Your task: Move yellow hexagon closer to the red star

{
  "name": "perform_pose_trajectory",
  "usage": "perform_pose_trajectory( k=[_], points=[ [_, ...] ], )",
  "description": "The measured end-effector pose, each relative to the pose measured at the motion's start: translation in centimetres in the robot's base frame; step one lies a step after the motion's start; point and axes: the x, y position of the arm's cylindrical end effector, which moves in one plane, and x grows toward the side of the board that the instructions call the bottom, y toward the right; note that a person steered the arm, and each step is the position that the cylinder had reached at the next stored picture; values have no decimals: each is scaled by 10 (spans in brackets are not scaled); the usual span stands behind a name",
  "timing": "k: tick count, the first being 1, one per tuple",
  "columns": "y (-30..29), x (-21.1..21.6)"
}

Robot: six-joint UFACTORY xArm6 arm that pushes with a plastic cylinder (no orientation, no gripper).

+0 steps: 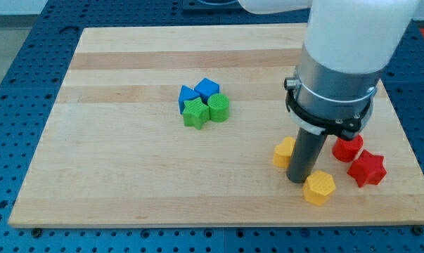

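- My tip (298, 180) down on the wooden board (127, 190) toward the view's lower right; plain dark rod, no jaws to spread or press together, nothing pinched
- Yellow hexagon (318, 187) touching or just beside the tip, at its lower right
- Second yellow block (283, 152) just left of the rod, partly hidden, shape unclear
- Red star (367, 168) right of the hexagon, near but apart
- Another red block (347, 147) just above-left of the star, partly hidden behind the arm
- Well apart near the board's centre, a tight cluster: blue cube (207, 89), blue block (186, 97), green star (195, 112), green cylinder (219, 107)
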Motion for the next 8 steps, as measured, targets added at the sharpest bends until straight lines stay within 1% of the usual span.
perform_pose_trajectory(
  k=[2, 5, 8],
  points=[
    [-18, 18],
    [-13, 42],
    [44, 40]
  ],
)
